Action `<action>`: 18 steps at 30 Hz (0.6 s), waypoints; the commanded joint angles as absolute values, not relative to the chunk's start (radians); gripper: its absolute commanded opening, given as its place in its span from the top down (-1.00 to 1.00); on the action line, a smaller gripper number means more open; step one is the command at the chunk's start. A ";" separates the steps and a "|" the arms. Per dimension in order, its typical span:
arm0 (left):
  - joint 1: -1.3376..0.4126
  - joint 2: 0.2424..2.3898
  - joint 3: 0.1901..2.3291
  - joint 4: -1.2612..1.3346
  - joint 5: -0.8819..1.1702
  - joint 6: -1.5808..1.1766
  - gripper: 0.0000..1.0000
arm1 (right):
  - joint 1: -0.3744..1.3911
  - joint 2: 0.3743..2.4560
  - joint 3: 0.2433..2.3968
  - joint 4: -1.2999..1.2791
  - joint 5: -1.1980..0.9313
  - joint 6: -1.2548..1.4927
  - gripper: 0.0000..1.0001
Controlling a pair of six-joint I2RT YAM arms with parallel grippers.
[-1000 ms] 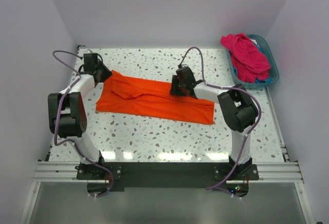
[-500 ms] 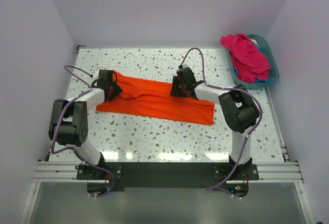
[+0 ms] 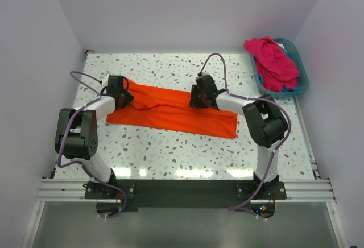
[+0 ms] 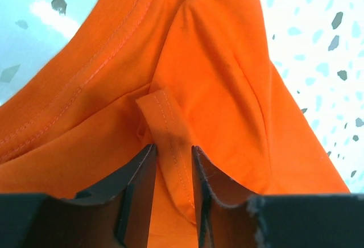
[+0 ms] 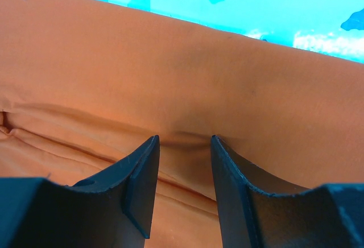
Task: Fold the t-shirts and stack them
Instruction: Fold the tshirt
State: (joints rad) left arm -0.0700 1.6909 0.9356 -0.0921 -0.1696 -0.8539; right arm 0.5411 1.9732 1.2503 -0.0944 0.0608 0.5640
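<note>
The orange t-shirt (image 3: 170,111) lay as a long band across the middle of the speckled surface (image 3: 170,151), and its outline had hardly changed in the last second. What had changed was the left gripper (image 4: 172,148). It had come from just beyond the shirt's far left corner onto the shirt's left end, then stayed there. Its jaws were almost closed, with a stitched fold of orange cloth between them, not yet pinched. The right gripper (image 5: 185,140) had kept its place at the far edge of the shirt, its jaws a little apart and not yet squeezing the cloth. With both grippers at the shirt, the next fold seemed ready to begin. Far at the right, the magenta t-shirt (image 3: 273,60) and some blue fabric (image 3: 291,89) waited in the teal basket (image 3: 303,77).
</note>
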 commanded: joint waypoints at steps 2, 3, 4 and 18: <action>-0.052 1.713 1.005 -0.049 -0.169 -0.847 0.40 | 0.537 1.916 1.244 -0.103 0.071 0.551 0.10; -0.049 1.716 1.009 -0.055 -0.167 -0.844 0.43 | 0.537 1.914 1.244 -0.101 0.072 0.551 0.10; -0.049 1.720 1.012 -0.055 -0.169 -0.838 0.46 | 0.537 1.913 1.244 -0.103 0.072 0.549 0.11; -0.048 1.681 0.986 -0.041 -0.133 -0.810 1.00 | 0.549 1.848 1.258 -0.067 0.014 0.520 0.11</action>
State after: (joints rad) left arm -0.0544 1.7222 0.9825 -0.0906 -0.1474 -0.8265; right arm 0.5419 1.9160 1.2404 -0.1017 0.0341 0.5468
